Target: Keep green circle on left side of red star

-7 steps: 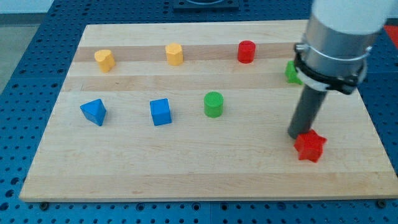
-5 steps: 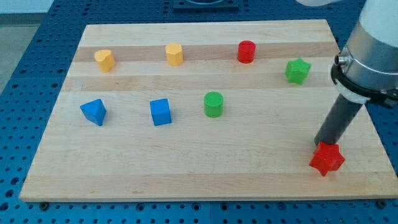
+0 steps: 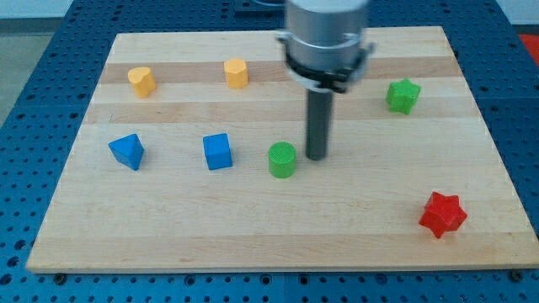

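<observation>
The green circle (image 3: 282, 160) is a short green cylinder near the board's middle. The red star (image 3: 443, 215) lies at the view's lower right, far to the right of the green circle. My tip (image 3: 316, 156) is down on the board just right of the green circle, close beside it; I cannot tell if they touch. The rod's upper part hides the red cylinder at the view's top.
A green star (image 3: 402, 95) sits at the upper right. Two yellow blocks (image 3: 141, 81) (image 3: 236, 73) stand along the top left. A blue triangle (image 3: 127, 151) and a blue cube (image 3: 216, 151) lie left of the green circle. The wooden board (image 3: 253, 236) rests on a blue pegboard.
My tip left the red star at the lower right and moved left to the green circle. The green circle has shifted slightly down and left. The red star stays where it was pushed.
</observation>
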`<state>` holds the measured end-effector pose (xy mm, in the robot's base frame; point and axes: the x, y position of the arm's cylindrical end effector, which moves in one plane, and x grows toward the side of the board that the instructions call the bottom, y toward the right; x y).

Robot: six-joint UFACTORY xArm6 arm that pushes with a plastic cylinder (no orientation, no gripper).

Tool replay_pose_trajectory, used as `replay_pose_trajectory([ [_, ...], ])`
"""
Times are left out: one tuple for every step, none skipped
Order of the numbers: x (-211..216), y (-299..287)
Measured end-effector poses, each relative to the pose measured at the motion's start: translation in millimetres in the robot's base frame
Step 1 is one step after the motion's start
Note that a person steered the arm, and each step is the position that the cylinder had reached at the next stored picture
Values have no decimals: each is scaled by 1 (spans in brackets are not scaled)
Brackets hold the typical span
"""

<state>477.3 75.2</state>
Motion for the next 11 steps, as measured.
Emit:
replay_pose_trajectory([
  [-7, 15],
  [-50, -31],
  [-38, -87],
  [18, -65],
  [54, -12],
  [42, -34],
  [46, -103],
  [69, -136],
  [74, -89],
  [57, -15],
  [55, 25],
])
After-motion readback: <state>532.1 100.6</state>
